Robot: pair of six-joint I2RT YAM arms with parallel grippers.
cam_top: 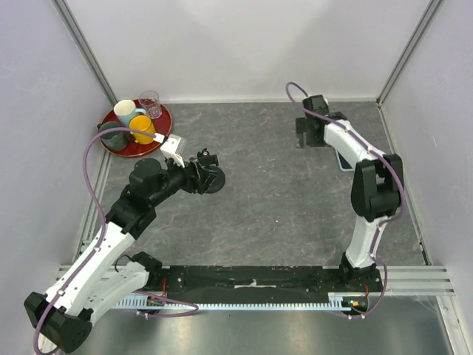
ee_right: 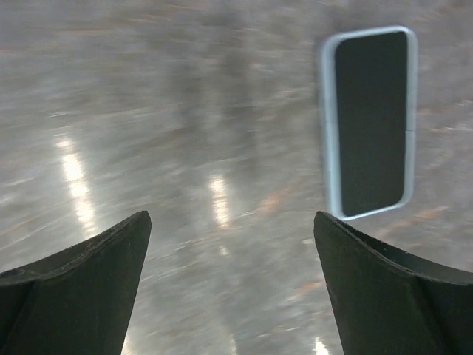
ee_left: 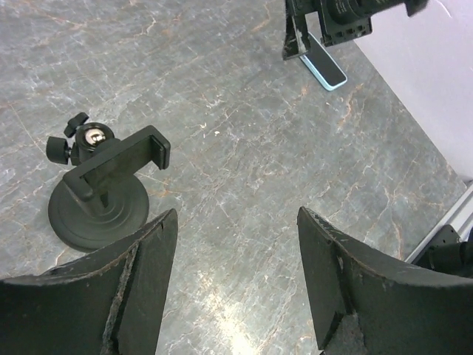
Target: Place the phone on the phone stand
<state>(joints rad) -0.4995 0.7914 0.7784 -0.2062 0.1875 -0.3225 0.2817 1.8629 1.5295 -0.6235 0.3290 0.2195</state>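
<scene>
The phone (ee_right: 372, 122) is lying flat on the bench (cam_top: 281, 214), just right of the nearer right end effector (ee_right: 230, 218), which is gaping wide and empty. The phone's long axis is crossing the closing line. The left end effector (ee_left: 236, 214), also open, is hovering beside the phone stand (ee_left: 100, 200).

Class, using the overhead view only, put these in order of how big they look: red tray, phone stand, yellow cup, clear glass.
1. red tray
2. phone stand
3. yellow cup, close to the stand, so this ranking is unsure
4. clear glass
</scene>
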